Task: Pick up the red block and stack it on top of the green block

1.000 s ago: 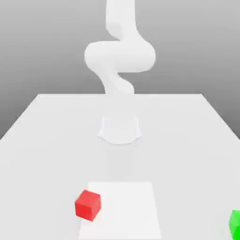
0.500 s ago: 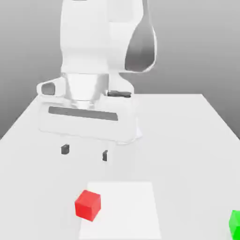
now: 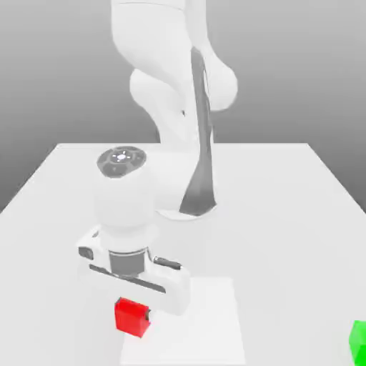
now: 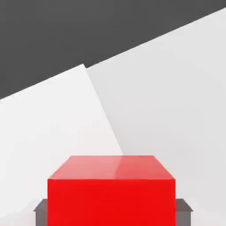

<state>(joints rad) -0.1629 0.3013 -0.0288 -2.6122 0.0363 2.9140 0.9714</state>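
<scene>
The red block [image 3: 131, 317] rests on the white table near its front edge, on a paler square patch. My gripper [image 3: 133, 313] has come straight down over it; one dark fingertip [image 3: 146, 312] presses on the cube's side toward the exterior view's right. In the hand view the red block [image 4: 111, 194] sits between two grey fingertips [image 4: 41, 212] that hug its sides, so the gripper [image 4: 112, 209] is shut on it. The green block [image 3: 359, 342] lies at the front, at the exterior view's right edge, partly cut off.
The arm's round base [image 3: 171, 204] stands mid-table behind the hand, with the white arm links arching over it. The paler square patch [image 3: 200, 322] lies between the two blocks. The table [image 3: 286, 214] stretches bare to the exterior view's right.
The hand has dropped from well above the table down onto the red block and turned slightly. Its fingers, earlier spread wide in the air, now sit against the cube. Neither block has moved.
</scene>
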